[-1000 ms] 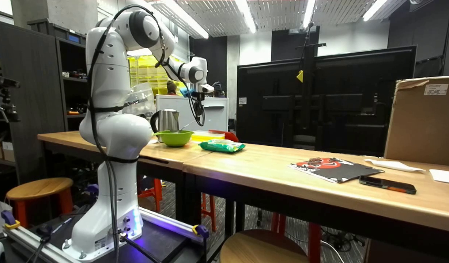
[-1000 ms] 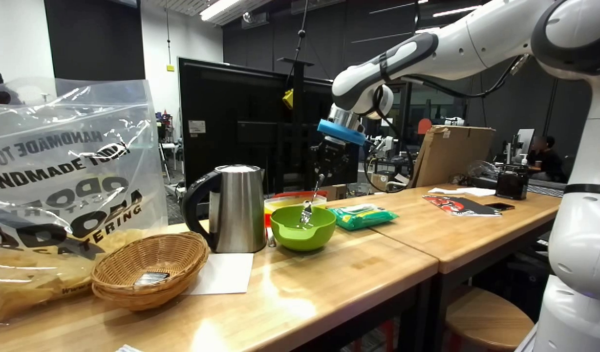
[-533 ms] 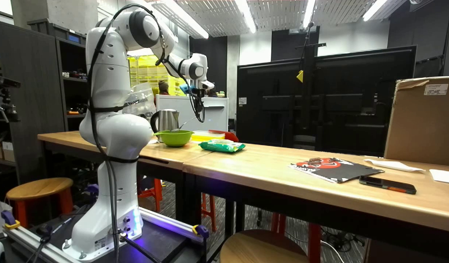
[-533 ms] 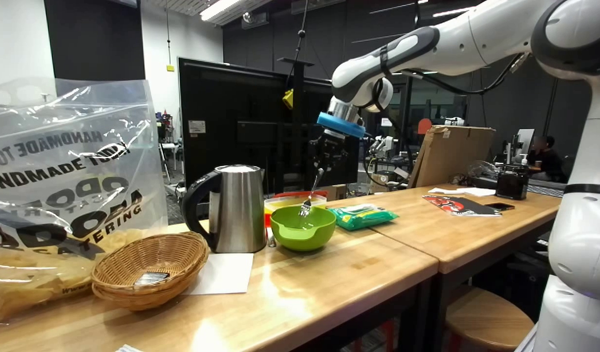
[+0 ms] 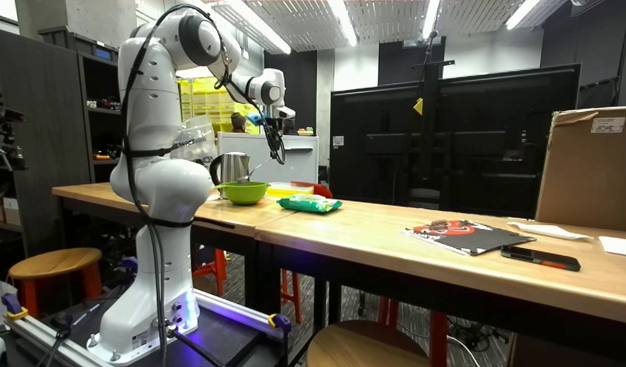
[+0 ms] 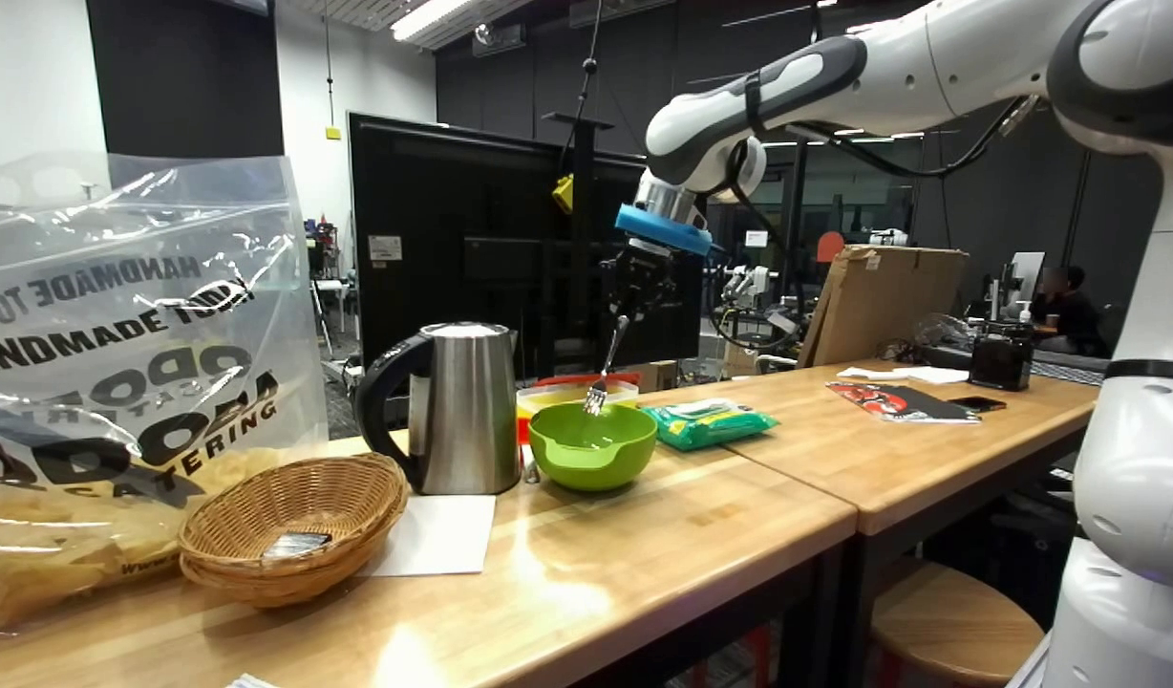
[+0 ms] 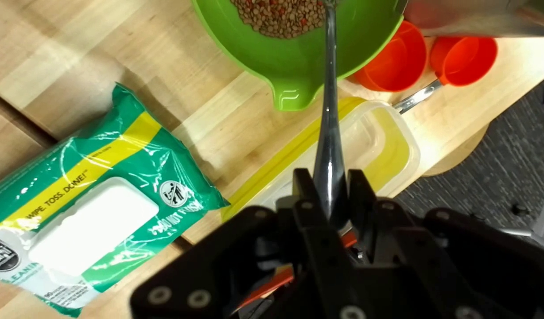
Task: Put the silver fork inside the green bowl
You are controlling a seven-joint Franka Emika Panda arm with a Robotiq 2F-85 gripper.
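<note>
Jaws pinch silver fork point(image 7: 329, 106), tines point(image 6: 595, 396) hanging over green bowl point(image 6: 586, 470) (lentil-like bits point(image 7: 285, 20) inside). Grasp and carry look done; probably only lowering and letting go remain.

You have shiny metal, smooth plastic and sheened wood here
The fork point(image 7: 329, 110) you see is polished, mirror-bright metal; the bowl point(image 6: 594, 471) looks like smooth, lightly glossy plastic. Your gripper point(image 7: 330, 179) looks mostly matt. You find satin metal on the kettle point(image 6: 470, 411), smooth wood with a soft gloss on the table point(image 6: 701, 554), and rough woven wicker in the basket point(image 6: 300, 585). The bag point(image 6: 138, 334) shows you clear, glossy plastic; the wipes pack point(image 7: 104, 175), crinkled shiny film; the sheet point(image 6: 443, 545), flat matt paper.
</note>
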